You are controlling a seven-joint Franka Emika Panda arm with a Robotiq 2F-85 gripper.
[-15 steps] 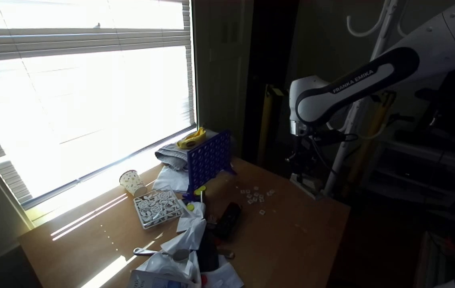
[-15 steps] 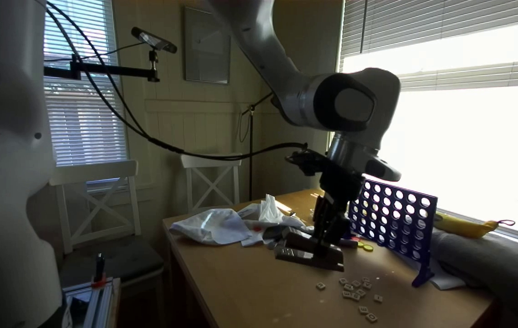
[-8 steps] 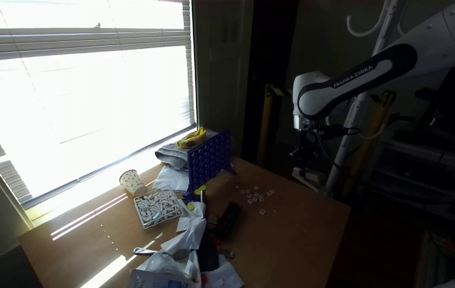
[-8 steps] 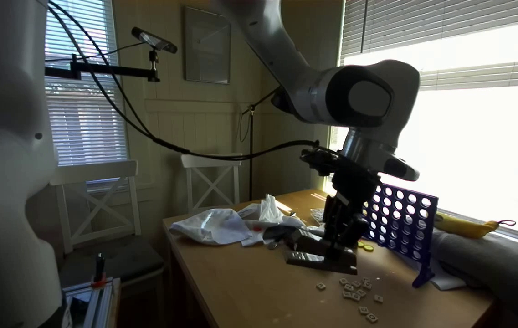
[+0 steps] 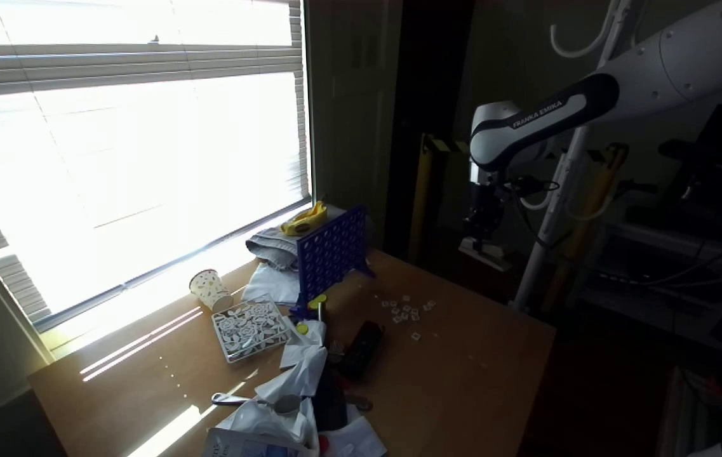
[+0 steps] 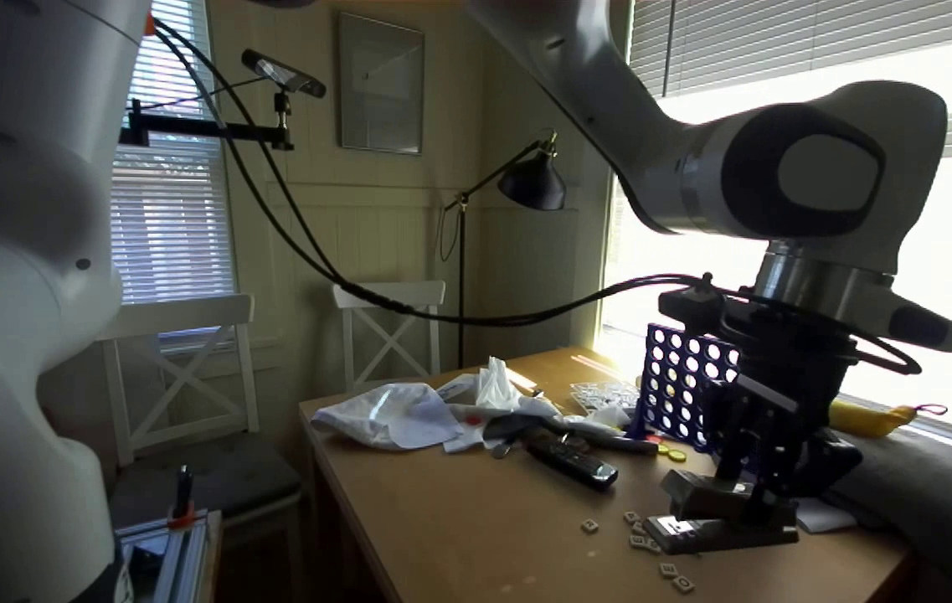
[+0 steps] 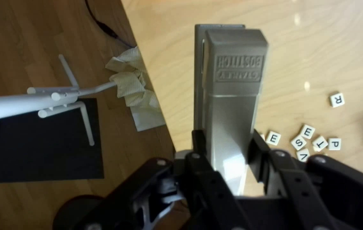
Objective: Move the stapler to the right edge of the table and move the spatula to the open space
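One gray stapler (image 7: 232, 111) hangs above the table (image 6: 450, 511), clamped in the tool (image 7: 226, 143).

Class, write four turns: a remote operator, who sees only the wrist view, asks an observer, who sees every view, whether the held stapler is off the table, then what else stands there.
Operator: My wrist view looks down on the stapler in the hand. Is it off the table?
Observer: Yes. In an exterior view, a dark gap shows between it and the table's edge.
Operator: What stands on the table that my view lacks?
Observer: A blue rack with round holes, upright near the window.
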